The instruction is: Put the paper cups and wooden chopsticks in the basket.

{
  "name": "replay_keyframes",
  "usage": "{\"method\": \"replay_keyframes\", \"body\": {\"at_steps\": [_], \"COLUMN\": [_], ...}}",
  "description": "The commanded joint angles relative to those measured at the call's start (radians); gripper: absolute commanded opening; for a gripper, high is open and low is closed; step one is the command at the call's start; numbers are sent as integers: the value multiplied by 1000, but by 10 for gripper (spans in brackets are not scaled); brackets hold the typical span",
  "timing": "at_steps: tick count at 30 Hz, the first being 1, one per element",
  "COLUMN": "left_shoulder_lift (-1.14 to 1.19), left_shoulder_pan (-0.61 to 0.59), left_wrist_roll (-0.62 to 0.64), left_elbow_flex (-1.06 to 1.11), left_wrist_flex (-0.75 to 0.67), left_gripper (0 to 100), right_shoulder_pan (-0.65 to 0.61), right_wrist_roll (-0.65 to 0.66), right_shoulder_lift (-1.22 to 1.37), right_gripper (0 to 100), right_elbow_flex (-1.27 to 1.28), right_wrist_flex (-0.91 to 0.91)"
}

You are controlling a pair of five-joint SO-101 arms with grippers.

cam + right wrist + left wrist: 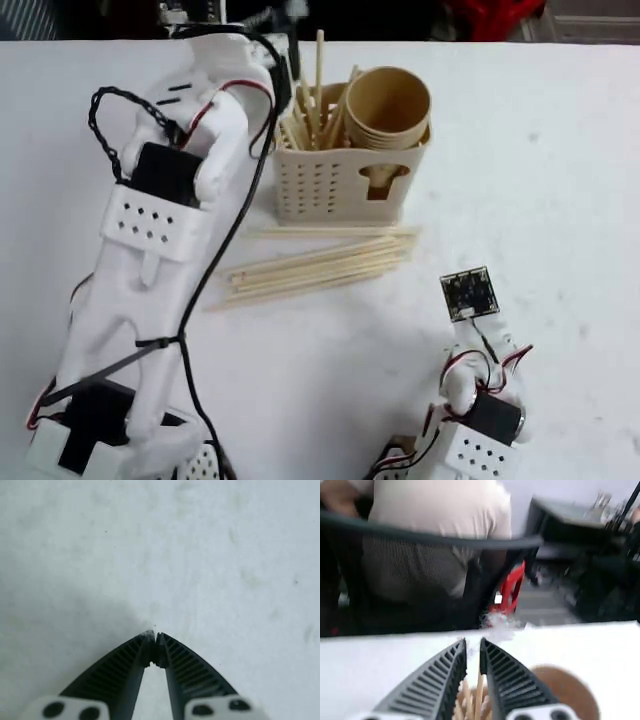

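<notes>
At the left, the left hand [473, 643] hovered over the far left corner of the basket [330, 185]. It was narrowed to a slit and apparently pinching one upright chopstick [320, 60]. The paper cups [388, 105] sat stacked in the basket's right half. Just on the near side of the basket, loose wooden chopsticks [320, 265] lay on the bench [560, 150], long axis running left to right. At the near right, the right hand [154, 638] rested closed and empty over bare bench, probably the nearer hand to that bundle's right ends.
</notes>
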Motion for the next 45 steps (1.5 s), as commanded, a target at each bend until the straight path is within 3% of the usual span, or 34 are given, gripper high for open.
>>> {"method": "replay_keyframes", "body": {"at_steps": [1,4,7,9,11,14,17,20,32,40,45], "left_shoulder_lift": [-50,-70,-62,-45,-19,35,105,203,515,587,621], "left_shoulder_pan": [94,200,309,381,430,447,398,363,383,286,289], "left_wrist_roll": [-213,-463,-559,-647,-740,-786,-822,-890,-910,-908,-908], "left_elbow_flex": [-49,-49,-37,41,175,376,499,512,390,293,261], "left_wrist_flex": [321,539,707,744,733,606,445,419,382,376,384], "left_gripper": [72,72,72,72,71,47,24,24,24,24,24], "right_shoulder_pan": [5,5,5,5,4,5,5,4,5,5,5], "right_wrist_roll": [6,6,6,6,6,6,6,6,6,6,6], "right_shoulder_lift": [-5,-5,-5,-5,-5,-5,-5,-5,-5,-5,-5], "right_gripper": [18,18,18,18,18,18,18,18,18,18,18], "right_elbow_flex": [8,8,8,8,8,8,8,8,8,8,8], "right_wrist_flex": [-8,-8,-8,-8,-8,-8,-8,-8,-8,-8,-8]}}
